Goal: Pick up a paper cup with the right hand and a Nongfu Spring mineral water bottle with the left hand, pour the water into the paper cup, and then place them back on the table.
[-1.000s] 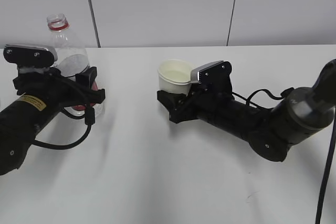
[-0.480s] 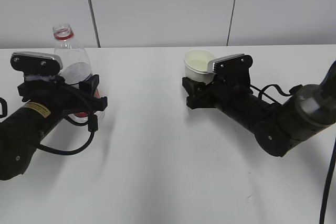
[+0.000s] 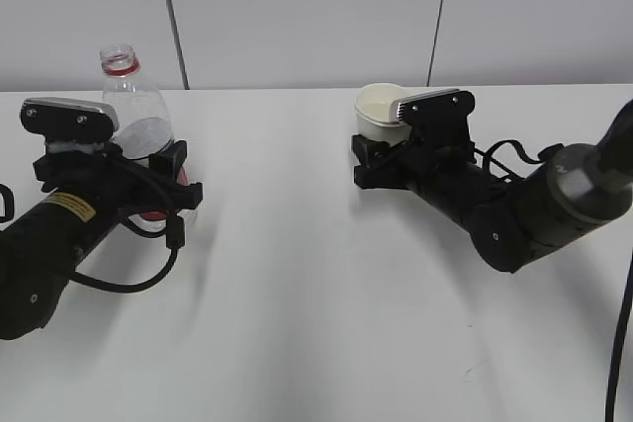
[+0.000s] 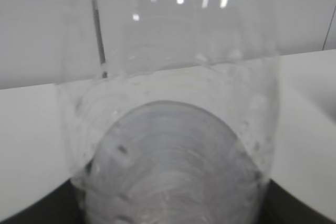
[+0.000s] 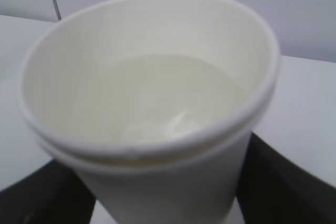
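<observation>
The clear water bottle point(image 3: 136, 106), uncapped with a red neck ring, stands upright at the far left. My left gripper point(image 3: 163, 185) is shut on its lower body. In the left wrist view the bottle point(image 4: 173, 103) fills the frame, with dark fingers point(image 4: 26, 216) at the bottom corners. My right gripper point(image 3: 374, 160) is shut on the cream paper cup point(image 3: 378, 108), held upright just right of centre, low over the table point(image 3: 297, 294). In the right wrist view the cup point(image 5: 157, 182) holds water point(image 5: 173, 98), and the fingers point(image 5: 296, 182) grip its sides.
A grey panelled wall point(image 3: 297, 17) runs behind the table's far edge. A small dark scuff mark point(image 3: 473, 368) lies at the front right. A black cable point(image 3: 618, 343) hangs at the right edge.
My right gripper has carried the cup to the right and farther back. The bottle and left gripper moved slightly right and down a second ago, then stayed still.
</observation>
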Controlling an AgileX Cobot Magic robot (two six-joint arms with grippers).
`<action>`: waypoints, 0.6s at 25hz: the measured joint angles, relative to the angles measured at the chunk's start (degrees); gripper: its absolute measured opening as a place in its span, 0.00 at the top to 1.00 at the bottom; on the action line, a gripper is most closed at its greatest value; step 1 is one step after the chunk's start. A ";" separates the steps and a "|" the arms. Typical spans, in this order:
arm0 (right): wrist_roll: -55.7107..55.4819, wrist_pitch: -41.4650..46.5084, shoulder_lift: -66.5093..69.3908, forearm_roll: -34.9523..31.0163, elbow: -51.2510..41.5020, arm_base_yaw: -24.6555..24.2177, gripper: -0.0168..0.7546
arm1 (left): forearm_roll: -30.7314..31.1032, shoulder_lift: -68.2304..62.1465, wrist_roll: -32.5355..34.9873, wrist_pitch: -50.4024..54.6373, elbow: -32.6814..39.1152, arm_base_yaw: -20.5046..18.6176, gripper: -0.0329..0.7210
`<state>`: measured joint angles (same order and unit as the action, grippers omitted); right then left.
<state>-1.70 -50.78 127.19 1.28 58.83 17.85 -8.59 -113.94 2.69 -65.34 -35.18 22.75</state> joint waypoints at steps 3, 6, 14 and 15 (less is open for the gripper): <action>0.09 0.14 0.87 -0.82 0.91 0.00 0.28 | 0.00 0.00 0.00 0.00 0.00 0.00 0.45; 0.09 0.23 2.49 -2.50 1.48 0.00 0.28 | 0.00 0.00 0.00 0.00 0.00 0.00 0.45; 0.22 0.85 4.16 -4.95 1.48 0.00 0.28 | 0.06 -0.11 0.58 -0.14 0.00 0.00 0.45; 0.22 0.85 4.41 -4.99 1.52 0.00 0.28 | 0.06 -0.11 0.58 -0.14 0.00 0.00 0.45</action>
<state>-1.47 -49.92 131.60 -3.71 60.35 17.85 -8.53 -114.05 3.27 -65.47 -35.18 22.75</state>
